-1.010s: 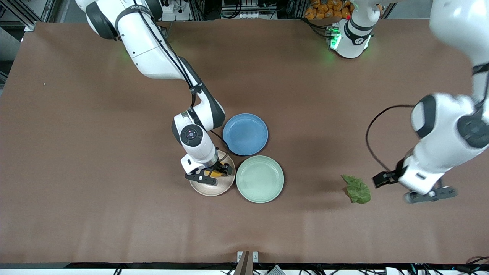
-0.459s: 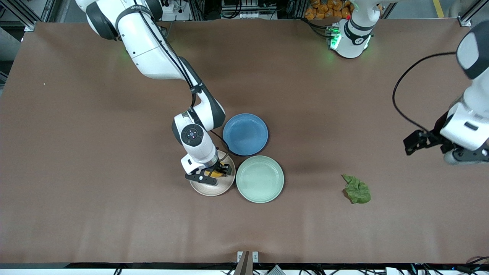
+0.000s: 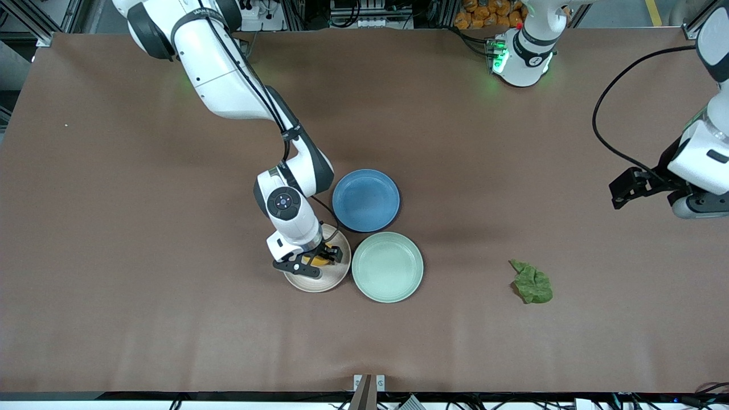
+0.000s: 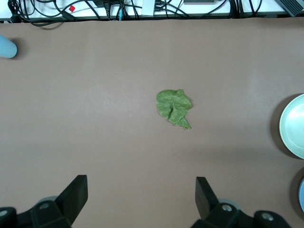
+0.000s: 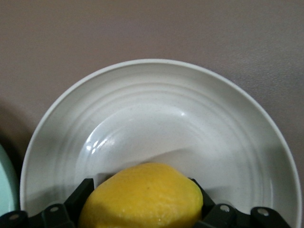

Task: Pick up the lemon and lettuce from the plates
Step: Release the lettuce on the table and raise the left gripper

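Half the lemon (image 5: 145,197) hides between the right gripper (image 5: 142,204) fingers

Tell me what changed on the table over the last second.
The left end effector, open, pulled up and away from the lettuce toward the left arm's end of the table. The right end effector closed on the lemon in the beige plate. The lettuce stayed on the bare table, and the mint plate and blue plate did not move.
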Tool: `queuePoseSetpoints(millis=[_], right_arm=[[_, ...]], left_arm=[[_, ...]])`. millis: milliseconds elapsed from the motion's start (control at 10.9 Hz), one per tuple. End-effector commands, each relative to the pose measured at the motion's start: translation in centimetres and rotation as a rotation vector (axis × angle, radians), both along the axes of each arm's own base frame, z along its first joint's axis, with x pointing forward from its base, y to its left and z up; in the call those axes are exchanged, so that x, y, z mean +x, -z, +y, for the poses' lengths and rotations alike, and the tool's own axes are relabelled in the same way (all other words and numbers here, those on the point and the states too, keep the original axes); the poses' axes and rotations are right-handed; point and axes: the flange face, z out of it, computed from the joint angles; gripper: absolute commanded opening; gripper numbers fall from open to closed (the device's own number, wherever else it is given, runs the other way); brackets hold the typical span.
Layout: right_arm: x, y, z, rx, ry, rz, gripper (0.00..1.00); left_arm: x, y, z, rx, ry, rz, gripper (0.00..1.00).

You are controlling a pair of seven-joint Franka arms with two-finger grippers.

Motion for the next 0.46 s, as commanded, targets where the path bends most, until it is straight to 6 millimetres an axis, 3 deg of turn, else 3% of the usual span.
queuePoseSetpoints(millis=[0, 184, 367], right_arm=[[1.4, -1.6, -0.8, -0.027, 0.018, 0.044, 0.51], [2.4, -3.2, -1.7, -0.037, 0.034, 0.078, 0.51], [3.2, -4.7, -2.9, -0.036, 0.041, 0.103, 0.51]], left_arm=[[-2.0, -3.0, 0.1, -0.03, 0.052, -0.023, 1.0], [-3.5, -4.5, 0.3, -0.084, 0.039, -0.011, 1.0], [-4.3, -4.5, -0.6, -0.081, 0.055, 0.023, 1.0]])
